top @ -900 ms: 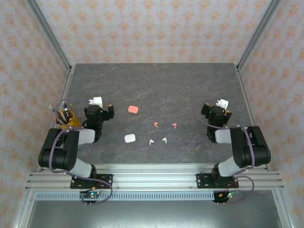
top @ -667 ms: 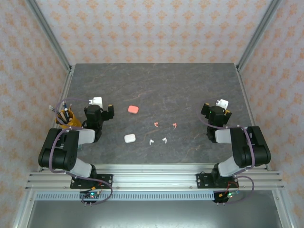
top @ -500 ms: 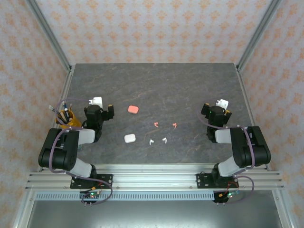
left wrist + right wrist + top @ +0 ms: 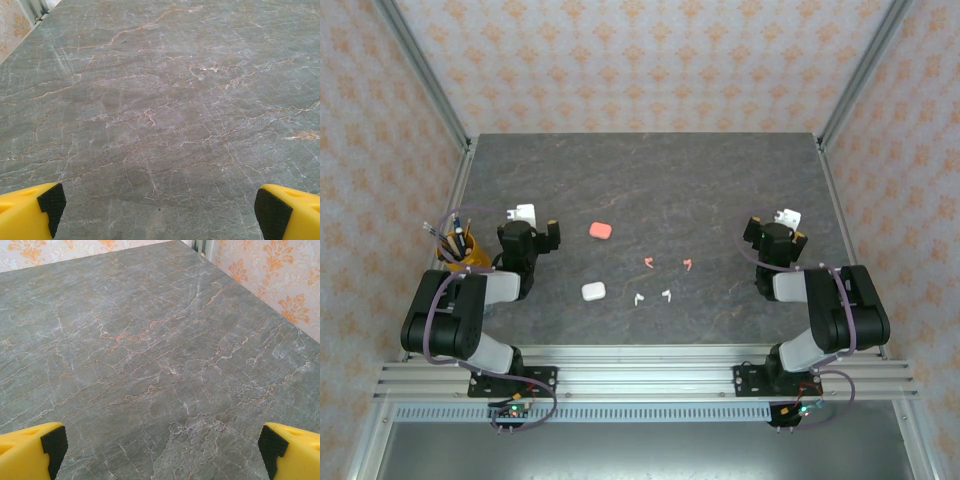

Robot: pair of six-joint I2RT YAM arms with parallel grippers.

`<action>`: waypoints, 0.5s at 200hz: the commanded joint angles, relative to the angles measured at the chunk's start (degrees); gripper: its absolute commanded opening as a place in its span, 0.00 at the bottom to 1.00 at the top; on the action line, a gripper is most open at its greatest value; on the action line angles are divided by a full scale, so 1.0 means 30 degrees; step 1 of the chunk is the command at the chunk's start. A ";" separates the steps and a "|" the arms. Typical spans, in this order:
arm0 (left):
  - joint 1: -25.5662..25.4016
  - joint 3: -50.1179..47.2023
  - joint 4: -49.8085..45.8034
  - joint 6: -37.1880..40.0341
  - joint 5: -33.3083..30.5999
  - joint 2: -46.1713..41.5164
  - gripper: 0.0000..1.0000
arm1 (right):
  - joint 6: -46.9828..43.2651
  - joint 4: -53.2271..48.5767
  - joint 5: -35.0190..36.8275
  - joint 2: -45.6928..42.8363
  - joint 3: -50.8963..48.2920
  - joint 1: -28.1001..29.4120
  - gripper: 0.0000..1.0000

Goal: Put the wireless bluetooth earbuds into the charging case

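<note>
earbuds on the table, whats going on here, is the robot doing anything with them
Nothing is being handled at this moment. Two white earbuds and two coral-pink earbuds lie loose mid-table, with a white charging case to their left and a pink charging case farther back. The left gripper and right gripper are both open and empty, each over bare table off to its own side of the earbuds. All four earbuds lie outside the cases.

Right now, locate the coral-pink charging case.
In the top view, the coral-pink charging case lies left of centre on the table, farther back than the white case.
</note>
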 commanded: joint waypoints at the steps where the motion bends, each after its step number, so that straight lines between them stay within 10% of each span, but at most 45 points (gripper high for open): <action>1: 0.0015 0.0504 0.0500 0.0218 -0.0235 0.0184 1.00 | -0.0117 0.0332 0.0323 0.0208 0.0589 -0.0136 0.99; 50: 0.0015 0.0435 0.0545 0.0240 -0.0282 0.0063 0.99 | 0.0501 0.0161 0.1234 -0.0531 0.0237 -0.0231 0.99; 78: -0.0098 0.3063 -0.5453 -0.0452 -0.2139 -0.1834 0.98 | -0.0333 0.2340 0.0939 -0.1469 -0.1133 0.0160 0.99; 100: -0.0151 0.4432 -0.8472 -0.0918 -0.2369 -0.3094 0.98 | 0.1424 -0.7380 0.1723 -0.4693 0.2441 -0.0072 0.99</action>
